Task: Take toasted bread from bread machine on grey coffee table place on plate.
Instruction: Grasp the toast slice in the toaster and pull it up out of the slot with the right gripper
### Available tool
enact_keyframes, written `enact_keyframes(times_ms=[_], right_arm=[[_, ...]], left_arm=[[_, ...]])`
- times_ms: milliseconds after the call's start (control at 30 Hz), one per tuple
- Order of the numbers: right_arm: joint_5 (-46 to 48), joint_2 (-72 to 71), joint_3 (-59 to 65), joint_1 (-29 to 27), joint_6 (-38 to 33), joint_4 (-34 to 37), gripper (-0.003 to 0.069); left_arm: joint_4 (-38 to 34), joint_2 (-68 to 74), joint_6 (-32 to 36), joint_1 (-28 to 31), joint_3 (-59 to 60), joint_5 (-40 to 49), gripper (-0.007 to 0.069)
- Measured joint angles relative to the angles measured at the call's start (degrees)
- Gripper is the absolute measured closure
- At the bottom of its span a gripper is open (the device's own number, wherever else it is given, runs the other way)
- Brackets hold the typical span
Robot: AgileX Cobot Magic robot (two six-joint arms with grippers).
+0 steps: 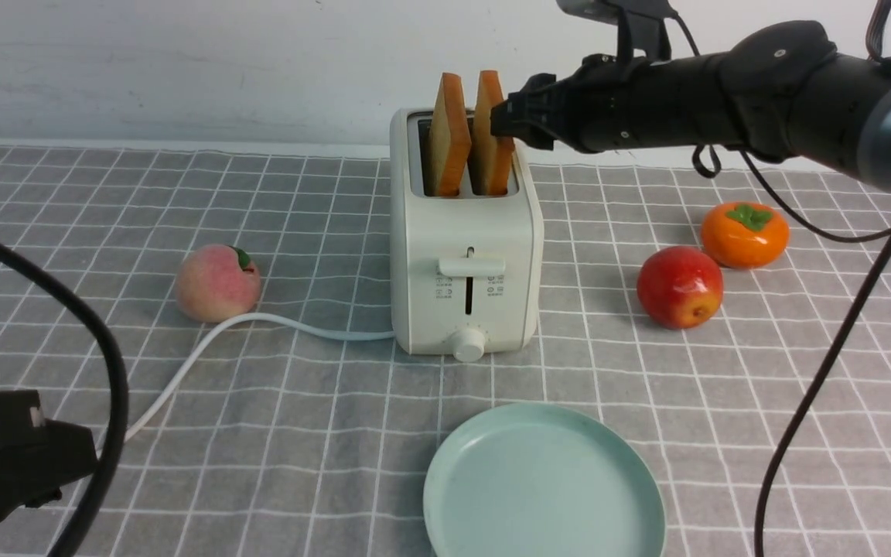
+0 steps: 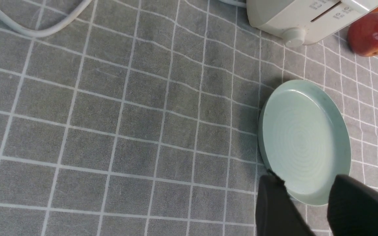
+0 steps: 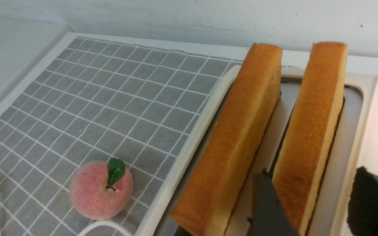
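Near the front left corner of the grey grid-cloth bench [image 1: 322, 464], the left tool [image 2: 307, 185] stands part-open, empty. Mid-bench, two thick golden-tan toasted bread slices [image 1: 449, 139] stand in the cream-white boxy bread machine [image 1: 465, 263]; the right tool [image 3: 313, 183] straddles the right-hand slice, jaws parted, unclamped.

The grey coffee table [image 1: 298, 433] (grey cloth with a white grid) carries the bread machine [image 1: 465, 271] at its middle, with the plate [image 1: 542, 483] nearer and slightly right. To the left lies a peach [image 1: 217, 283] beside the white cord [image 1: 260, 321]. On the right sit an apple [image 1: 680, 287] and, farther back, a persimmon [image 1: 745, 234].
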Motion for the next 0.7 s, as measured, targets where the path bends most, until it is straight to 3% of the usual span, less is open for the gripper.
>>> enact_keyframes(times_ms=[33, 67, 100, 167, 267, 400, 700], right_arm=[[0.35, 0.0, -0.01, -0.04, 0.0, 0.18, 0.0398], [0.35, 0.0, -0.01, -0.04, 0.0, 0.18, 0.0398], [1.07, 0.0, -0.09, -0.04, 0.0, 0.39, 0.0488], [1.43, 0.0, -0.12, -0.04, 0.0, 0.46, 0.0521], [1.71, 0.05, -0.3, -0.06, 0.0, 1.28, 0.0653], [1.75, 0.05, -0.3, -0.13, 0.0, 1.72, 0.0678], [1.88, -1.89, -0.3, -0.17, 0.0, 1.91, 0.0657]], left_arm=[[0.0, 0.0, 0.0, 0.0, 0.0, 0.0, 0.0386], [0.0, 0.0, 0.0, 0.0, 0.0, 0.0, 0.0386], [0.0, 0.0, 0.0, 0.0, 0.0, 0.0, 0.0386], [0.0, 0.0, 0.0, 0.0, 0.0, -0.06, 0.0386], [0.0, 0.0, 0.0, 0.0, 0.0, -0.06, 0.0386], [0.0, 0.0, 0.0, 0.0, 0.0, -0.06, 0.0386], [0.0, 0.0, 0.0, 0.0, 0.0, 0.05, 0.0386]])
